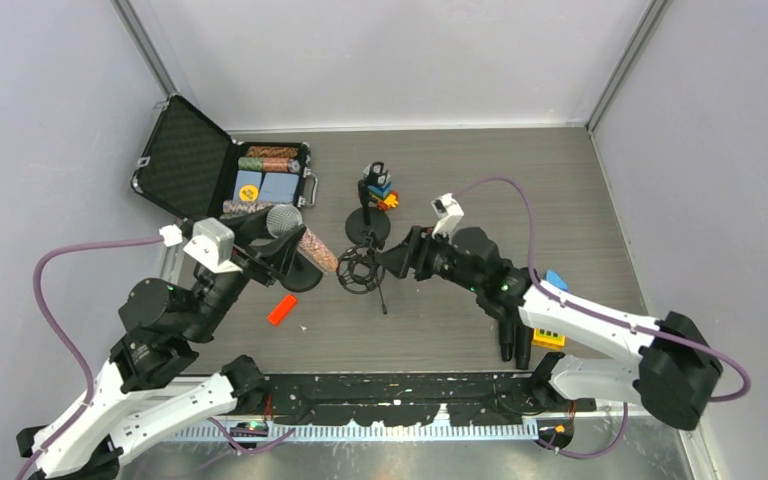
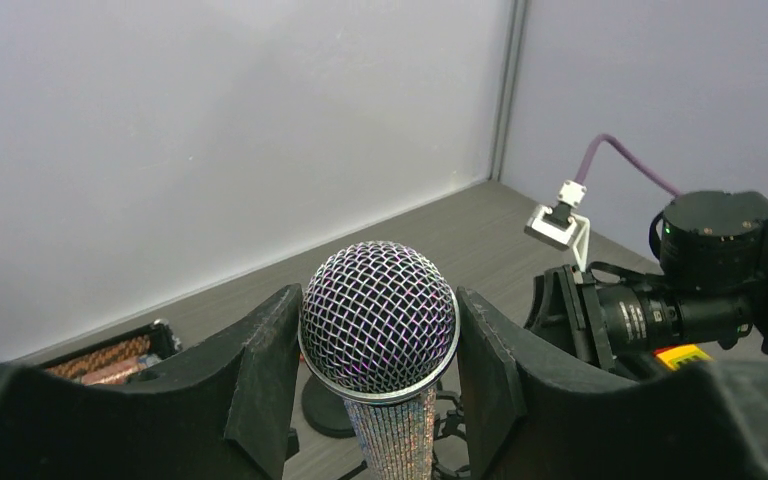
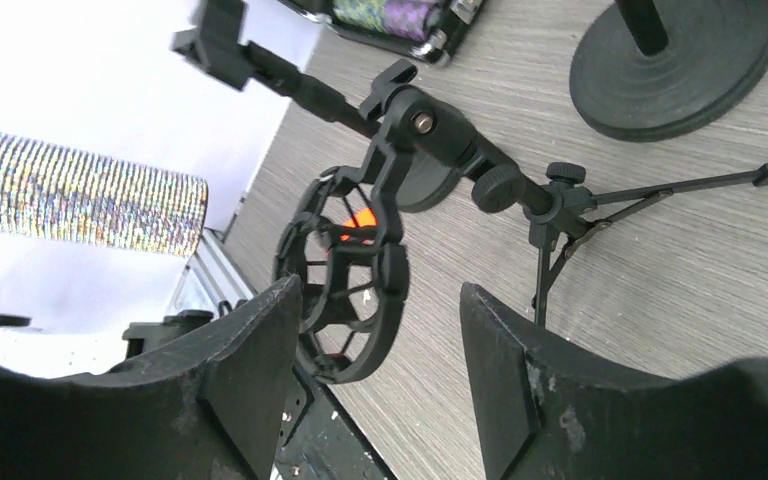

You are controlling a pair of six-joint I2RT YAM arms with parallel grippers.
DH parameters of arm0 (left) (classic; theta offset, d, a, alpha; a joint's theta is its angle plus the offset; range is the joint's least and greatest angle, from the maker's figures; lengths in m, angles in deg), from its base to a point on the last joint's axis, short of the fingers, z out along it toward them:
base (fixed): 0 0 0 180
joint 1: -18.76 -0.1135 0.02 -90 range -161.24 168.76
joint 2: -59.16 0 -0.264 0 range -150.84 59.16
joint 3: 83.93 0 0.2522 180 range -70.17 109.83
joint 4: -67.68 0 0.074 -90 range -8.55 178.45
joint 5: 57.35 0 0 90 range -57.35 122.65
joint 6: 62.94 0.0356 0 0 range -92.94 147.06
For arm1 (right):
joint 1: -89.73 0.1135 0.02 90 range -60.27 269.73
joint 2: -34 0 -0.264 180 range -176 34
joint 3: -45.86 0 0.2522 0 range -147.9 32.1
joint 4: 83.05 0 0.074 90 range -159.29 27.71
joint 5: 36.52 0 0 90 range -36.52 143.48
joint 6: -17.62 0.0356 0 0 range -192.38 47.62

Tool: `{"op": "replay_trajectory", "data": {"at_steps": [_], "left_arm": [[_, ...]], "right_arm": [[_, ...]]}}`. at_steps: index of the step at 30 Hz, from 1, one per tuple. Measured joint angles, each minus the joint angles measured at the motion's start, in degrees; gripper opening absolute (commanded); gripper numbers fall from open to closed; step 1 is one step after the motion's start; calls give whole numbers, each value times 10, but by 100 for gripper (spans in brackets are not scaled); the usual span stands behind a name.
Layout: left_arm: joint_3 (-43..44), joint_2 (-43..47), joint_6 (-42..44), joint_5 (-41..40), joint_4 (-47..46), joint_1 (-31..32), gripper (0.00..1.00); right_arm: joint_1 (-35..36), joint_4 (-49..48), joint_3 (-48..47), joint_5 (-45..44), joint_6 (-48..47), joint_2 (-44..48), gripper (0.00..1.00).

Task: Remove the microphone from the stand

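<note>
The microphone (image 2: pixel 380 315) has a silver mesh head and a glittery body (image 3: pixel 80 190). My left gripper (image 2: pixel 378 300) is shut on the head, one finger on each side, and holds it up left of the stand (image 1: pixel 360 270). The body's free end hangs in the air, clear of the stand's black ring mount (image 3: pixel 345 290). The small tripod stand (image 3: pixel 560 210) rests on the table. My right gripper (image 3: pixel 378 295) is open at the ring mount, which sits by its left finger (image 3: pixel 250 340) without being clamped. From above, the right gripper (image 1: pixel 392 262) is just right of the mount.
An open black case (image 1: pixel 185 160) with coloured items sits at the back left. A second stand with a round base (image 1: pixel 368 228) rises behind the mount, coloured bits (image 1: pixel 385 195) beside it. A red-orange piece (image 1: pixel 281 310), a yellow block (image 1: pixel 548 338) and a blue piece (image 1: pixel 556 280) lie on the table.
</note>
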Motion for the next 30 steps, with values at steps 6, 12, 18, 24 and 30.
{"op": "replay_trajectory", "data": {"at_steps": [6,12,18,24,30], "left_arm": [[51,-9,-12,42,13,0,0],[62,-36,-33,94,18,0,0],[62,-88,-59,139,36,0,0],[62,-106,-106,223,22,0,0],[62,-121,-130,268,11,0,0]], "right_arm": [[0,-145,101,-8,7,78,67],[0,-169,102,-11,3,123,65],[0,-169,114,12,-20,187,65],[0,-172,111,120,-27,203,65],[15,-171,96,209,-29,161,64]]}}
